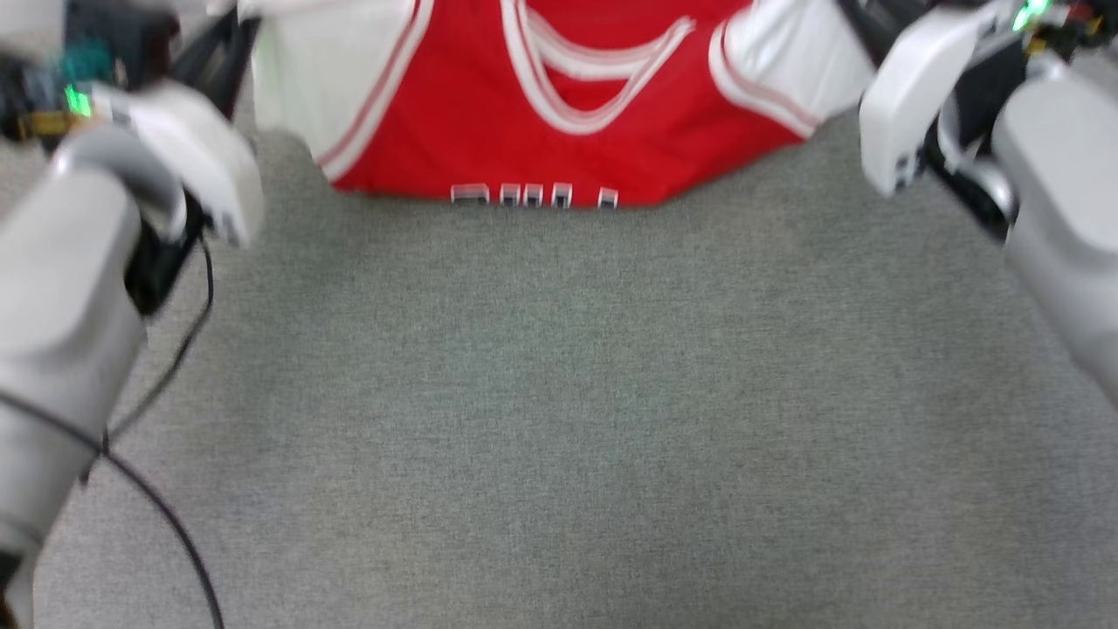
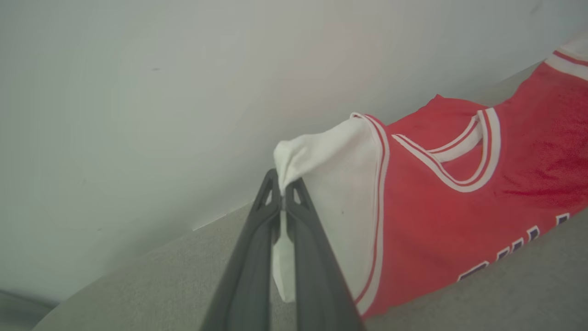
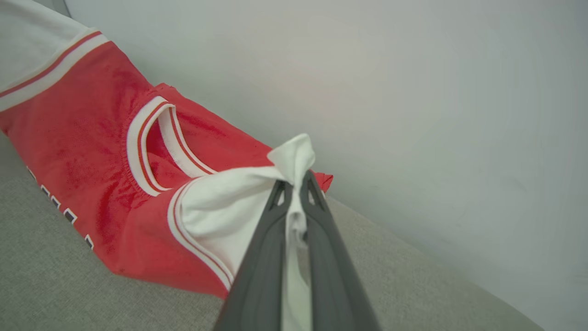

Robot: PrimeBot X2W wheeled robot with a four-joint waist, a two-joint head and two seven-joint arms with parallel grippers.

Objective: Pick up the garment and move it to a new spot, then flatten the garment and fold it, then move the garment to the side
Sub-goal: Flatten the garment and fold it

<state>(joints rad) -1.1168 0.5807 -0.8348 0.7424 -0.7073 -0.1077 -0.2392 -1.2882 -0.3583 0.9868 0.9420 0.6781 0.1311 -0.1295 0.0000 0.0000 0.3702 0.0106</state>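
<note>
The garment (image 1: 541, 131), a red jersey with white sleeves and striped trim, hangs stretched between both arms at the top of the head view, its lower part resting on the grey surface with black lettering just showing at the fold. My left gripper (image 2: 281, 193) is shut on the bunched white sleeve (image 2: 330, 193) of the garment (image 2: 459, 211). My right gripper (image 3: 294, 188) is shut on the other white sleeve (image 3: 229, 207) of the garment (image 3: 92, 151). Both sleeves are lifted above the surface. The number on the front is hidden.
A grey fabric-covered surface (image 1: 559, 419) spreads in front of me. A pale wall (image 2: 183, 92) rises right behind the garment. Black cables (image 1: 166, 507) trail from my left forearm (image 1: 61, 332) at the lower left. My right forearm (image 1: 1066, 218) stands at the upper right.
</note>
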